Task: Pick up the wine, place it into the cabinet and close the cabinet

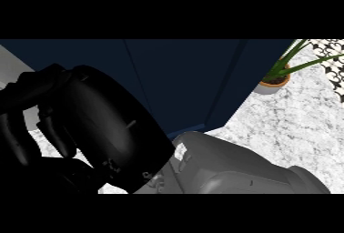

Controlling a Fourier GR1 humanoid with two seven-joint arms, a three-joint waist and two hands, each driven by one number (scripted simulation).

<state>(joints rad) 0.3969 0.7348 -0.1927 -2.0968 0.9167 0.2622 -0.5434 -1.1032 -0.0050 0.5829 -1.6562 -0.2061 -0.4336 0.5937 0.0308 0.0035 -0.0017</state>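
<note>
A large black hand (101, 136) fills the left part of the head view, very close to the camera. Its broad back faces the viewer, and its fingers (20, 136) bend down and inward at the far left side. From its place in the view I cannot tell with certainty which hand of the robot it is, because the grey forearm (235, 168) behind it enters from the lower right part of the view and lies across toward the left. The fingers are curled, but what they close on is hidden by the hand itself, so I cannot tell if it is clenched on nothing or grasping something.

The wine cannot be seen anywhere; if it is inside the curled fingers, the hand covers it completely.

Behind the hand stands the dark blue cabinet (181, 82), which takes the far middle of the view. Vertical lines run down its front, and its lower right corner ends near the forearm. I cannot tell if its door is open or closed.

To the right, the bench (289, 127) has a white and grey marble top. On it, far to the right, stands a small potted plant (275, 82) with long green leaves in a brown and white pot, well apart from the hand. A patterned black and white surface (332, 59) shows at the far right edge.
</note>
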